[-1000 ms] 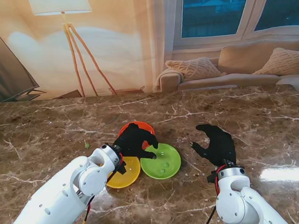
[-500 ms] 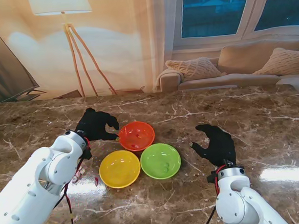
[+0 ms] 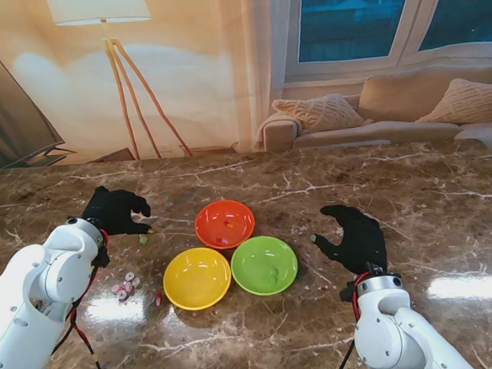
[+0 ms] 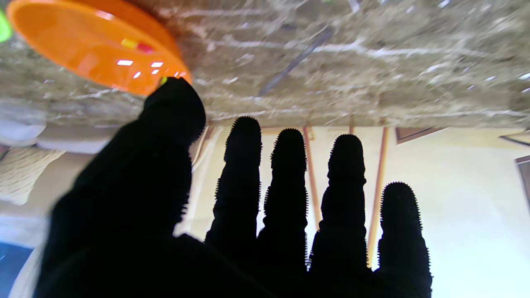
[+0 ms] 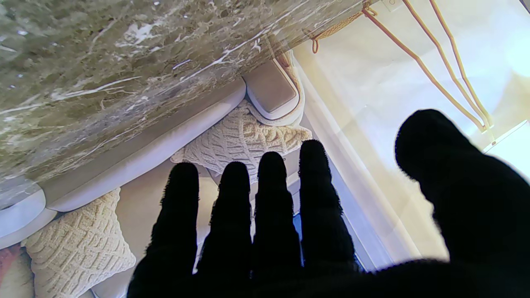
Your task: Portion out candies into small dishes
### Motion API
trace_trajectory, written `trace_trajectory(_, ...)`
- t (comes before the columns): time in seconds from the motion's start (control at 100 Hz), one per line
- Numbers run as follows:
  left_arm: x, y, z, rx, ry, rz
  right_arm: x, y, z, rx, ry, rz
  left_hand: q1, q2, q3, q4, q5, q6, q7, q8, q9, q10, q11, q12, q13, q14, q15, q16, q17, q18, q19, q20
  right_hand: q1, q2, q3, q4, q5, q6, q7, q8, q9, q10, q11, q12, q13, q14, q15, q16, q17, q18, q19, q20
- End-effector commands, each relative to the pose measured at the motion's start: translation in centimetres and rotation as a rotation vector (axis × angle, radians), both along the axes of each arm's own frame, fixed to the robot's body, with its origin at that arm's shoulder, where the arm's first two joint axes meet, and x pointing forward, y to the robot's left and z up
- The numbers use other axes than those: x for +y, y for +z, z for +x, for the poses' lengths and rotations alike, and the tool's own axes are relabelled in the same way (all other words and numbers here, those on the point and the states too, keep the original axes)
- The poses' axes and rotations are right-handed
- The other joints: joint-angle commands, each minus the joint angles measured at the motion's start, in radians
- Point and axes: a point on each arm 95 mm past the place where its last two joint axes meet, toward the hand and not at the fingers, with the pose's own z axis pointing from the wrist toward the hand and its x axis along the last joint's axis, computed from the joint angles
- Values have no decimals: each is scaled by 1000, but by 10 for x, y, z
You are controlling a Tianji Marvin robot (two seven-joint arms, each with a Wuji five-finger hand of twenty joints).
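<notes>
1. Left hand (image 3: pixel 115 210): fingers (image 4: pixel 290 174) extended and apart, grasping nothing, held over the worktop (image 3: pixel 433 197) left of the dishes.
2. Right hand (image 3: pixel 355 236): fingers (image 5: pixel 265 198) straight, thumb spread, empty, to the right of the dishes.
3. Orange dish (image 3: pixel 224 223) sits farthest; yellow dish (image 3: pixel 197 277) and green dish (image 3: pixel 264 265) sit nearer, side by side, all close together.
4. Loose candies (image 3: pixel 124 286) lie on the worktop left of the yellow dish; a few candies show in the orange dish.

Loose candies (image 3: pixel 123 288) too small

Left hand (image 3: pixel 113 211) spread left of orange dish (image 3: pixel 224 223); empty.
</notes>
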Motion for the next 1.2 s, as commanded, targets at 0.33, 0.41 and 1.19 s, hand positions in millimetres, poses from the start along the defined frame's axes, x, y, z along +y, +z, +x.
trace_trajectory(0.33,39,-30,14,128,136,84,1,-6,-1,32,5,0,-57,22,-1,11,-19,51,-62,4,-54,44,-18,-15,-25,14,-17,-15,-18,26,-24,17,-4,-13,15,31,5,-19,8,-6,-30,0,-10,6,-25,5,3,12,-2,-2,6,28)
trace_trajectory(0.41,42,-35,18,148,147,84,2,-6,0,34,5,1,-54,22,-7,13,-10,50,-64,5,-48,46,-15,-14,-21,16,-12,-12,-13,25,-18,20,-3,-13,15,31,5,-18,9,-6,-31,-1,-10,6,-24,4,4,12,-2,-2,6,28)
trace_trajectory(1.19,27,-66,49,216,124,122,1,-7,0,38,1,4,-64,-27,-39,0,-1,30,-41,28,-31,42,18,12,-3,6,20,8,-9,28,8,34,-4,-12,13,31,6,-19,9,-6,-34,0,-10,6,-24,3,4,12,-2,-2,6,29)
